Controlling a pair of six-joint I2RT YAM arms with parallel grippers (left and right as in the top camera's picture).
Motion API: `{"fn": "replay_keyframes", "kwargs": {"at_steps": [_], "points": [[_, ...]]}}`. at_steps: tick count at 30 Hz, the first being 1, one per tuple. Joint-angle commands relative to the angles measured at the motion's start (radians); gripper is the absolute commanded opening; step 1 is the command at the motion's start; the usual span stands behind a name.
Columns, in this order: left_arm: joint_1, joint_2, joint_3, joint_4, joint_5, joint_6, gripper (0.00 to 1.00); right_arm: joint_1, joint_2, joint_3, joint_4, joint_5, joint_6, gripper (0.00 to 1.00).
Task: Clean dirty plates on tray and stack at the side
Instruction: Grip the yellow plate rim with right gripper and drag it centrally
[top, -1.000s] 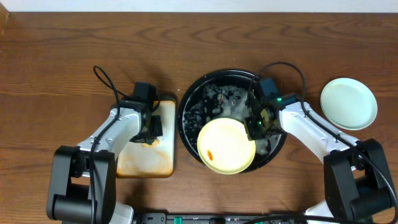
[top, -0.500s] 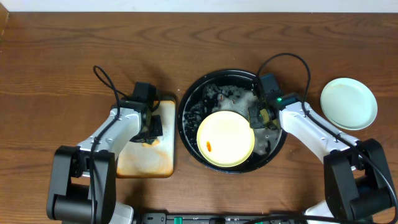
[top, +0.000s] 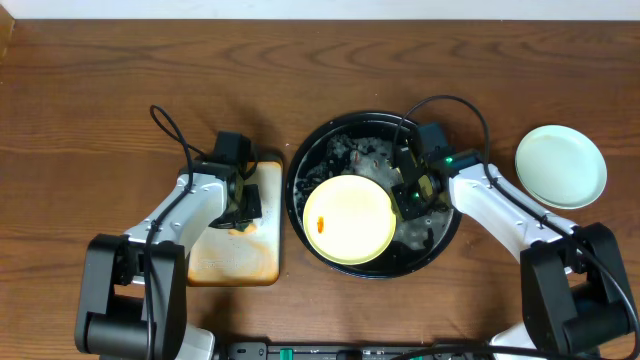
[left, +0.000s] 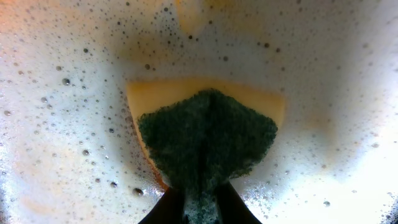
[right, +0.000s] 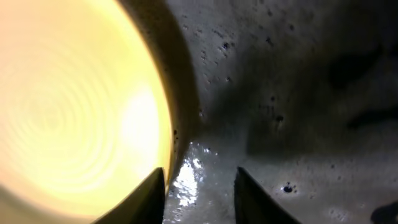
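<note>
the right gripper (right: 200, 186) has just let go, jaws apart now, so the yellow plate (top: 348, 220) lies flat in the black tray (top: 292, 185), ready to scrub with the sponge (left: 208, 140) the left gripper (top: 243, 203) squeezes.

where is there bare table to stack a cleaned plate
The whole far strip of table behind the black tray is bare, as is the left end past the left arm. Right of the black tray is crowded: the right arm and the mint plate fill it.
</note>
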Motion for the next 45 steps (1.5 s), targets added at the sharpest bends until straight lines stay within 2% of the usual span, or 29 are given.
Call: {"fn": "replay_keyframes", "kwargs": {"at_steps": [1,7,12,17,22,25,28,35,45], "points": [[-0.002,0.007,-0.018,0.012,-0.002,0.01,0.15,-0.014,-0.002,0.003,-0.001,-0.02,-0.02,0.34],[-0.002,0.007,-0.018,0.013,-0.002,0.01,0.15,-0.04,-0.002,0.003,0.009,-0.159,-0.067,0.37],[-0.002,0.007,-0.018,0.013,-0.002,0.01,0.15,-0.02,0.003,-0.009,0.06,-0.098,-0.051,0.38],[-0.002,0.007,-0.018,0.013,-0.002,0.009,0.15,0.002,0.037,-0.021,0.109,0.016,0.038,0.28],[-0.002,0.007,-0.018,0.013,-0.002,0.01,0.15,0.008,0.073,-0.021,0.116,-0.054,0.042,0.25],[-0.002,0.007,-0.018,0.014,-0.002,0.01,0.15,0.011,0.086,-0.021,0.116,-0.038,0.042,0.17],[-0.002,0.007,-0.018,0.013,-0.002,0.01,0.15,0.01,0.083,-0.019,0.117,0.006,0.043,0.02],[-0.002,0.007,-0.018,0.015,-0.002,0.01,0.15,-0.003,0.041,0.011,0.114,0.211,0.145,0.01],[-0.002,0.007,-0.019,0.024,-0.002,0.01,0.15,-0.003,0.014,0.012,0.087,0.378,0.283,0.01]]}}
